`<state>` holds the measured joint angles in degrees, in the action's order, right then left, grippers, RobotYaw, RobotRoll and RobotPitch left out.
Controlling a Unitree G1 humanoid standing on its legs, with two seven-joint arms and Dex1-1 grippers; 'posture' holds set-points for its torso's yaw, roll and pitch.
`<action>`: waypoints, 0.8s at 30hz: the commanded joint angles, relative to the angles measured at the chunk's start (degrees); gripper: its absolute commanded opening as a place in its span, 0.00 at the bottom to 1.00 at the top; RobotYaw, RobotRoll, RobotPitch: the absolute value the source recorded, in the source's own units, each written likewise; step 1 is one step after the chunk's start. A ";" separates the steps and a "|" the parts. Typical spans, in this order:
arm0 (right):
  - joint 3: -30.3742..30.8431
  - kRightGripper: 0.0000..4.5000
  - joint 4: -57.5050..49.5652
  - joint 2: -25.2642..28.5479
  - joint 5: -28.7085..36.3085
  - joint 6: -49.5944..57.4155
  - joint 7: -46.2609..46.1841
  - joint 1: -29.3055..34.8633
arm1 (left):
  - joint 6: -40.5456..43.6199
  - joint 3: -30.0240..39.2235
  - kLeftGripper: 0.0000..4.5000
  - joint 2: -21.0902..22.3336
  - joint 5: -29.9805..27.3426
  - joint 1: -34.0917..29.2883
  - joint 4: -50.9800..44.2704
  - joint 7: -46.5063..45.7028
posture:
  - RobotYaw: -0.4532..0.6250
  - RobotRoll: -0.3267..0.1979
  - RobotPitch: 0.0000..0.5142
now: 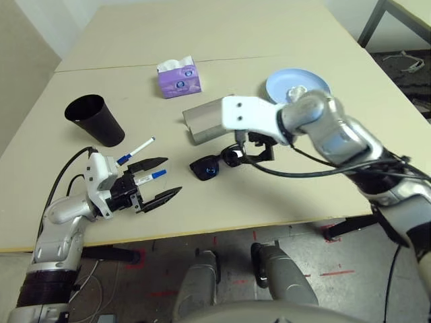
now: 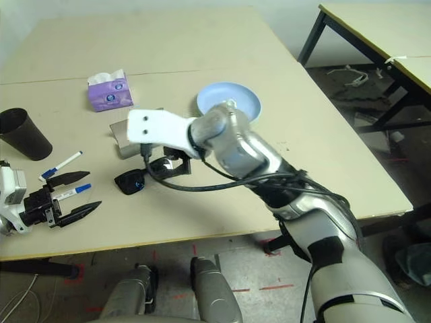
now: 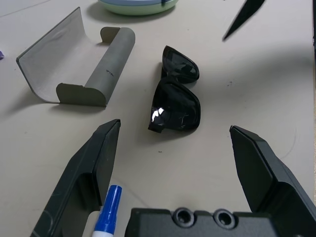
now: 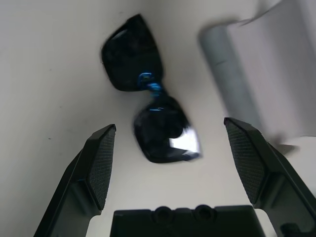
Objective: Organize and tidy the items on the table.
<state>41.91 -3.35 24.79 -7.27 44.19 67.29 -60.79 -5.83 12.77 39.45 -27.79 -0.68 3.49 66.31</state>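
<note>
R gripper (image 4: pixel 168 163) over the black sunglasses (image 1: pixel 214 165), fingers spread wide, nothing held.
Sunglasses lie folded on the table (image 1: pixel 222 33) just in front of the open grey glasses case (image 3: pixel 74 69). L gripper (image 1: pixel 160 180) also spread, empty, to the L of sunglasses, w/ a blue-capped marker (image 1: pixel 149 176) between its fingers and 2nd marker (image 1: pixel 136 151) just behind. Black cup (image 1: pixel 95 120) further L; stacked blue-on-green plates (image 1: pixel 296 84) to the R of the case; purple tissue pack (image 1: pixel 179 76) behind the case.

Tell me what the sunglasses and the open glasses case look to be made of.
Sunglasses: probably glossy black plastic, since the lenses throw sharp bright reflections. Glasses case: matte grey, with no glare; its thin curved flap suggests a stiff felt-like or leatherette shell, though the look leaves this open.
</note>
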 commanded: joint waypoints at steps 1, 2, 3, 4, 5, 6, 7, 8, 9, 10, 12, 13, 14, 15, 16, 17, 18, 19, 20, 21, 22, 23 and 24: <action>2.18 1.00 4.69 -3.97 -1.36 0.17 -1.67 -0.32 | -0.72 0.35 1.00 -0.32 0.80 -0.59 0.57 -0.60 | 0.34 0.62 0.34; 2.61 1.00 6.57 -5.00 -2.03 -0.54 -2.43 -0.15 | -0.77 0.26 1.00 -0.42 0.85 -0.65 0.46 -0.75 | 0.34 0.62 0.34; 3.00 1.00 8.03 -5.67 -2.61 -1.26 -2.84 -0.03 | -0.84 0.16 1.00 -0.48 0.90 -0.74 0.35 -0.85 | 0.34 0.62 0.34; 3.21 1.00 9.25 -6.45 -2.79 -1.58 -3.00 0.07 | -0.88 0.07 1.00 -0.53 0.90 -0.91 0.16 -0.91 | 0.34 0.62 0.34; 3.25 1.00 10.19 -7.18 -2.83 -1.71 -3.00 0.13 | -0.92 0.01 1.00 -0.57 0.89 -1.04 0.02 -0.94 | 0.34 0.62 0.34; 3.35 1.00 11.31 -7.92 -3.09 -2.23 -3.13 0.10 | -0.91 -0.04 1.00 -0.60 0.88 -1.13 -0.02 -0.98 | 0.35 0.62 0.34; 3.41 1.00 12.31 -8.53 -3.39 -2.81 -3.26 0.02 | -0.91 -0.09 1.00 -0.64 0.85 -1.20 -0.06 -1.01 | 0.35 0.62 0.34; 3.45 1.00 13.22 -9.05 -3.75 -3.41 -3.41 -0.15 | -0.91 -0.13 1.00 -0.67 0.84 -1.32 -0.15 -1.07 | 0.35 0.62 0.34; 3.42 1.00 13.84 -9.41 -4.04 -3.87 -3.46 -0.26 | -0.92 -0.16 1.00 -0.69 0.83 -1.40 -0.22 -1.11 | 0.35 0.62 0.34; 3.26 1.00 14.48 -9.84 -4.21 -4.24 -3.49 -0.44 | -0.91 -0.20 1.00 -0.76 0.82 -1.52 -0.37 -1.20 | 0.35 0.62 0.34; 3.06 1.00 15.57 -10.33 -4.80 -5.29 -3.46 -0.71 | -0.91 -0.23 1.00 -0.86 0.84 -1.80 -0.65 -1.31 | 0.35 0.62 0.35; 3.23 1.00 16.34 -10.25 -5.43 -6.27 -3.47 -0.85 | -0.95 -0.21 1.00 -0.90 0.84 -1.94 -0.71 -1.31 | 0.35 0.62 0.35; 3.46 1.00 17.04 -9.99 -6.14 -7.33 -3.39 -0.90 | -0.98 -0.19 1.00 -0.91 0.84 -2.03 -0.73 -1.31 | 0.35 0.62 0.35; 3.71 1.00 17.72 -9.54 -6.78 -8.49 -3.13 -0.83 | -1.02 -0.16 1.00 -0.90 0.85 -2.12 -0.71 -1.31 | 0.35 0.62 0.35; 3.86 1.00 18.22 -9.15 -7.29 -9.43 -2.84 -0.70 | -1.06 -0.12 1.00 -0.88 0.86 -2.20 -0.68 -1.30 | 0.36 0.62 0.35; 3.99 1.00 18.72 -8.74 -7.88 -10.43 -2.54 -0.59 | -1.12 -0.08 1.00 -0.87 0.89 -2.24 -0.63 -1.32 | 0.36 0.62 0.35; 4.04 1.00 19.12 -8.44 -8.40 -11.21 -2.30 -0.49 | -1.16 -0.04 1.00 -0.86 0.90 -2.29 -0.60 -1.34 | 0.36 0.62 0.35; 4.05 1.00 19.48 -8.24 -8.90 -11.91 -2.09 -0.44 | -1.18 -0.02 1.00 -0.85 0.90 -2.31 -0.59 -1.37 | 0.36 0.62 0.35; 4.03 1.00 19.83 -8.10 -9.33 -12.63 -1.91 -0.36 | -1.23 0.00 1.00 -0.84 0.89 -2.34 -0.57 -1.39 | 0.36 0.62 0.35; 3.89 1.00 20.07 -8.15 -9.60 -13.06 -1.74 -0.28 | -1.30 -0.01 1.00 -0.84 0.91 -2.37 -0.52 -1.40 | 0.36 0.62 0.35; 3.70 1.00 20.23 -8.31 -9.80 -13.36 -1.58 -0.21 | -1.40 -0.01 1.00 -0.84 0.94 -2.40 -0.45 -1.38 | 0.36 0.62 0.35; 3.52 1.00 20.25 -8.52 -9.95 -13.60 -1.44 -0.09 | -1.48 -0.04 1.00 -0.84 0.99 -2.41 -0.39 -1.37 | 0.35 0.62 0.35; 3.39 1.00 20.25 -8.73 -10.10 -13.79 -1.32 0.02 | -1.52 -0.06 1.00 -0.84 1.02 -2.38 -0.31 -1.36 | 0.35 0.62 0.35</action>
<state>44.67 16.52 16.76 -16.79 31.32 65.28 -60.98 -6.85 12.75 38.86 -27.30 -2.37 3.31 64.92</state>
